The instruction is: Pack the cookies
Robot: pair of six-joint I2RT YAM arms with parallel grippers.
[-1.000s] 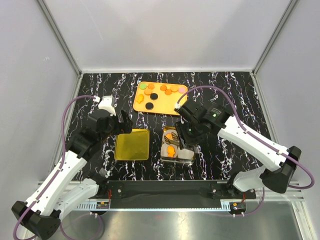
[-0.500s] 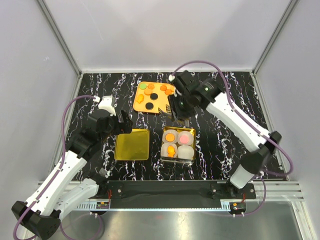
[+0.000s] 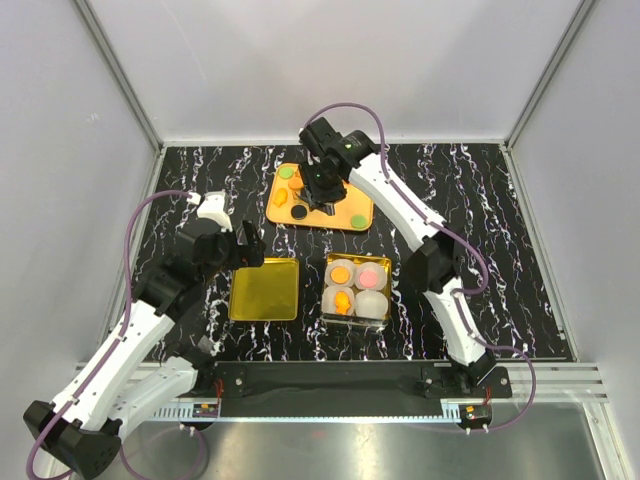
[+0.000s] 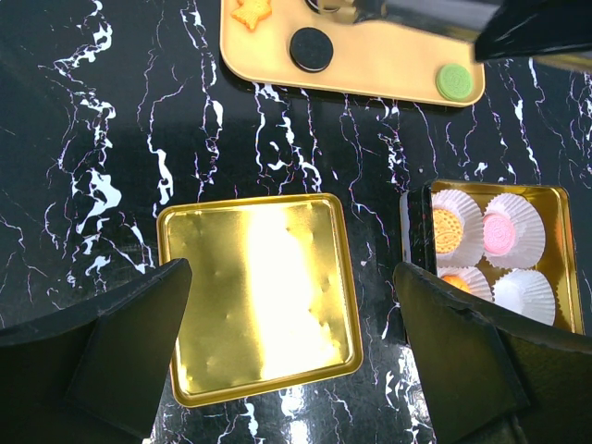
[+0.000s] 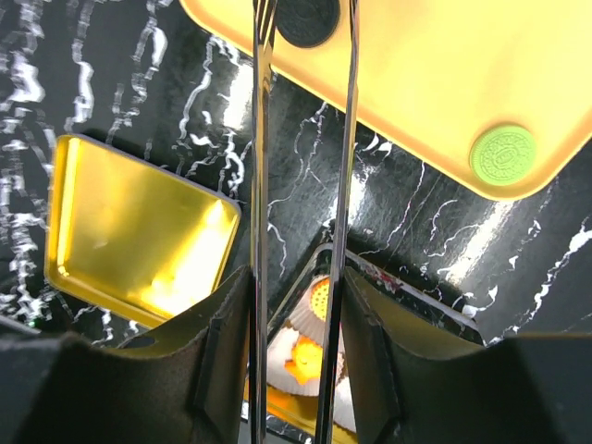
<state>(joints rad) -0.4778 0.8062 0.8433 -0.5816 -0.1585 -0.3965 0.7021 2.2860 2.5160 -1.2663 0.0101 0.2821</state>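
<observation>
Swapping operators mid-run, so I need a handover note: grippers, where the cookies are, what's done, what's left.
Left gripper: open, empty, above the gold lid.
Right gripper: holding metal tongs with the prongs apart, over the orange tray, tips by a black cookie.
Done: three of the four paper cups in the gold tin are filled, with two orange cookies and one pink cookie.
Left: the fourth cup is empty. More cookies lie on the tray, including a green cookie. The lid is not on the tin.
</observation>
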